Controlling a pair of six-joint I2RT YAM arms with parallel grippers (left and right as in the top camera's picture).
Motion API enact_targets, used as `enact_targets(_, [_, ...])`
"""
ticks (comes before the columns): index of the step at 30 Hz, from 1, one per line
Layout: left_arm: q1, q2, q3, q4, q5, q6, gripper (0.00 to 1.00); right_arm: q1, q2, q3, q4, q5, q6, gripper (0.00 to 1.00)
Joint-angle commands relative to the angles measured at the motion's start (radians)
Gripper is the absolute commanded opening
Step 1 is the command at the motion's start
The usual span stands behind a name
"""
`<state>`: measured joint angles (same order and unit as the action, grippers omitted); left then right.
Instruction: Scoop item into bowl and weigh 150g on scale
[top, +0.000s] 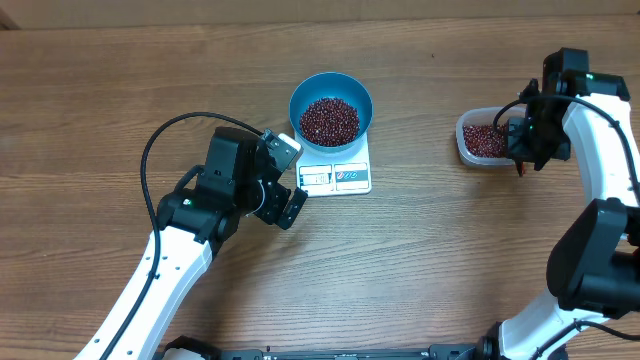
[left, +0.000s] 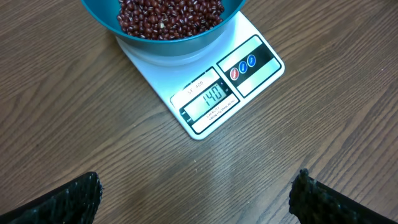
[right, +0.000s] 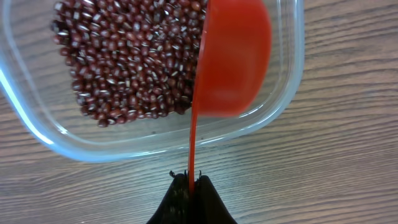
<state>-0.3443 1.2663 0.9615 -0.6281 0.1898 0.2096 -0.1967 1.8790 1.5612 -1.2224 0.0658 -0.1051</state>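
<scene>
The blue bowl (top: 331, 105) stands on the white scale (top: 335, 177), heaped with dark red beans (top: 330, 120). In the left wrist view the bowl (left: 174, 38) and scale (left: 245, 74) lie just ahead, and the display reads 140. My left gripper (top: 290, 180) hovers open beside the scale's front left corner, with nothing between its fingers (left: 68, 199). At the far right my right gripper (right: 190, 182) is shut on the thin handle of a red scoop (right: 233, 62). The scoop hangs tilted on edge over the beans (right: 124, 62) in a clear tub (right: 273, 115); no beans show on it.
The clear plastic tub (top: 462, 135) sits at the right, about a hand's width from the scale, under the right wrist (top: 535, 130). Bare wooden tabletop (top: 430, 260) surrounds everything.
</scene>
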Motion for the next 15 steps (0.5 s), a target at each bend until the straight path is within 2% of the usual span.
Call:
enact_targets(1, [0.004, 0.005, -0.003, 0.001, -0.006, -0.011, 1.0, -0.002, 0.019, -0.005, 0.005, 0.027, 0.001, 0.04])
enact_targets(9, [0.003, 0.005, -0.003, 0.0, -0.006, -0.011, 1.0, 0.0, 0.079, -0.005, 0.006, 0.018, 0.002, 0.04])
enact_targets(15, [0.004, 0.005, -0.003, 0.001, -0.006, -0.011, 1.0, 0.0, 0.084, -0.005, 0.022, -0.079, 0.0, 0.04])
